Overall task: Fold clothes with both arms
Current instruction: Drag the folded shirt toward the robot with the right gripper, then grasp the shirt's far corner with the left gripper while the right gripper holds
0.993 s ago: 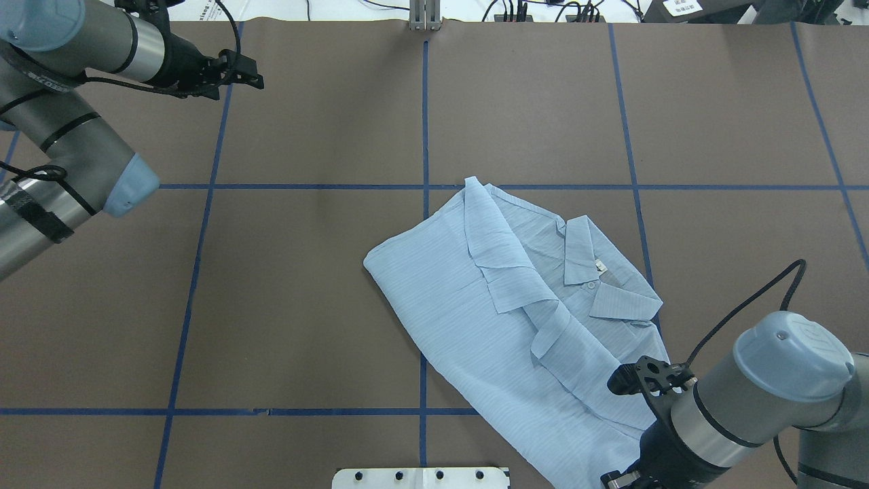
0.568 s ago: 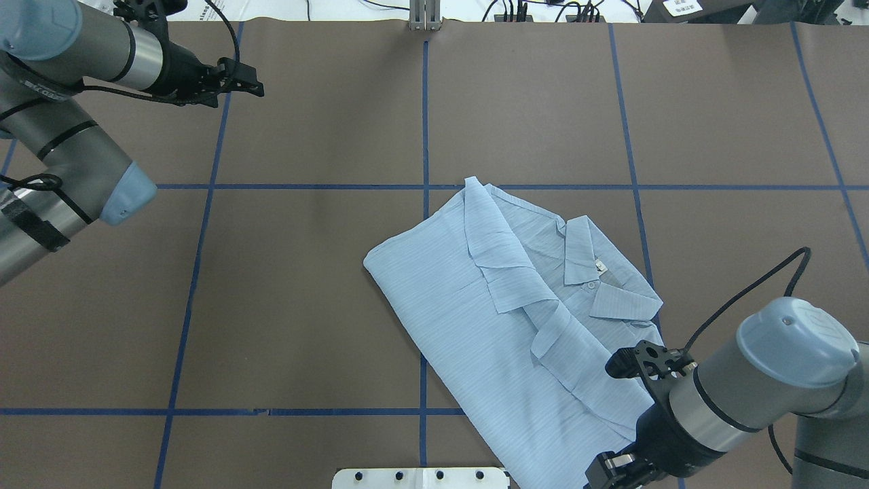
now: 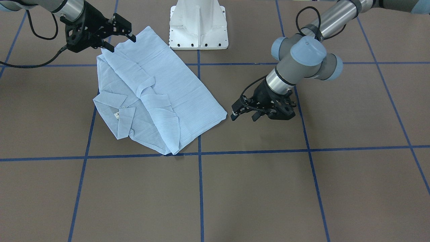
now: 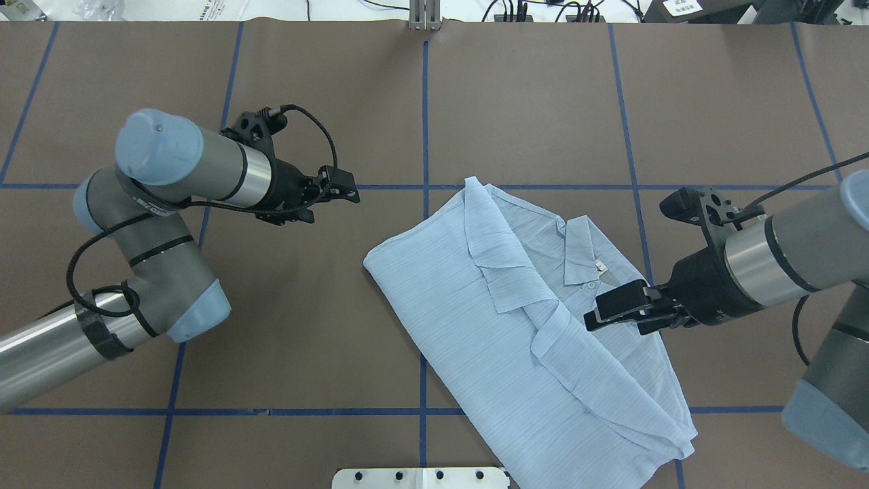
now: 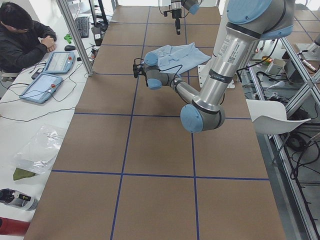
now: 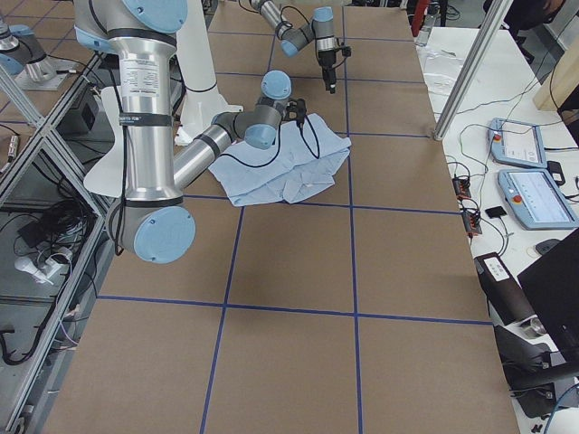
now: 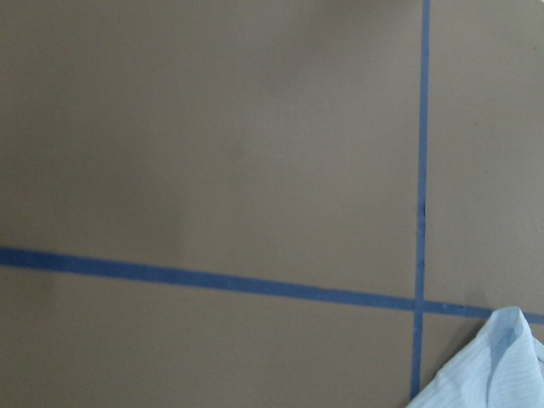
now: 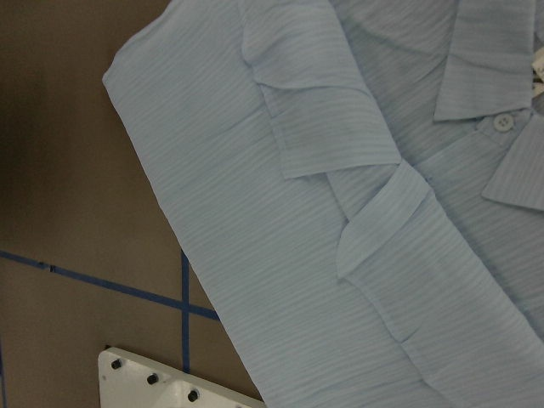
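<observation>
the shirt (image 4: 516, 319), only one of them, lies folded flat on the brown table (image 4: 271, 353), straight out from the white base (image 3: 199, 30) and a little to the robot's right of it. its collar is on the side away from the base and its sleeves are laid across the front. there are two arms, two grippers and one base.

the right gripper (image 3: 122, 43) hangs above the shirt, out from the base on the robot's right, jaws wide apart with nothing in them. the left gripper (image 3: 244, 116) sits out from the base on the robot's left, near the shirt's corner but off the cloth, jaws parted and empty.

one person (image 5: 22, 35) sits at a side desk.

a second ago the left gripper was much farther from the base, and it has swung in. the right gripper was close by the base over the hem, and it has moved outward. the shirt's end near the base has shifted a little to the left.
</observation>
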